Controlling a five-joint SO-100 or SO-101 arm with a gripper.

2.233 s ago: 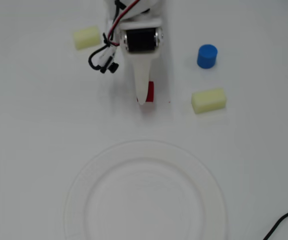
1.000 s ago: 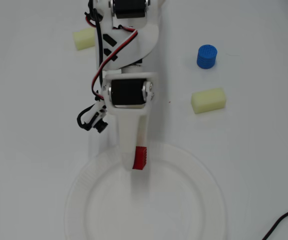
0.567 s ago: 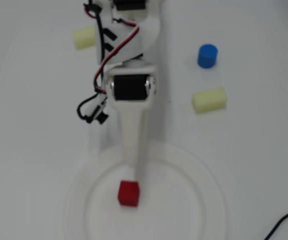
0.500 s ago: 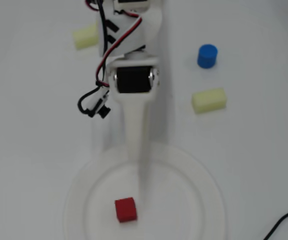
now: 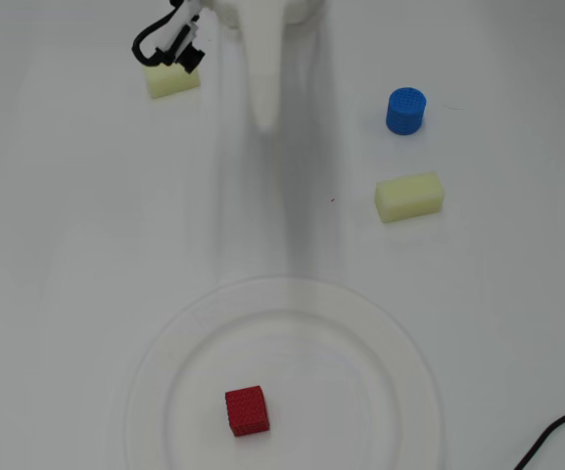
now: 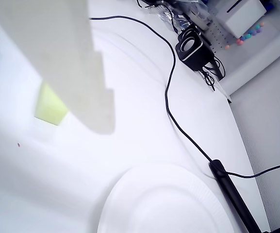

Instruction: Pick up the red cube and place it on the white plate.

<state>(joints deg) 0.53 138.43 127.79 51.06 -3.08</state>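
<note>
So the red cube [image 5: 247, 410] now sits loose on the white plate [image 5: 400, 343] near the tabletop's bottom edge, and the gripper [image 5: 264, 119] has pulled back to the top edge, empty (can't tell if open), so basically done.

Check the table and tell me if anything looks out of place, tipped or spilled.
Nothing stands out. The red cube sits flat inside the white plate, slightly left of its centre in the overhead view. The blue cylinder stands upright, and the two yellow foam blocks lie flat on the table. Nothing is spilled or damaged.
</note>
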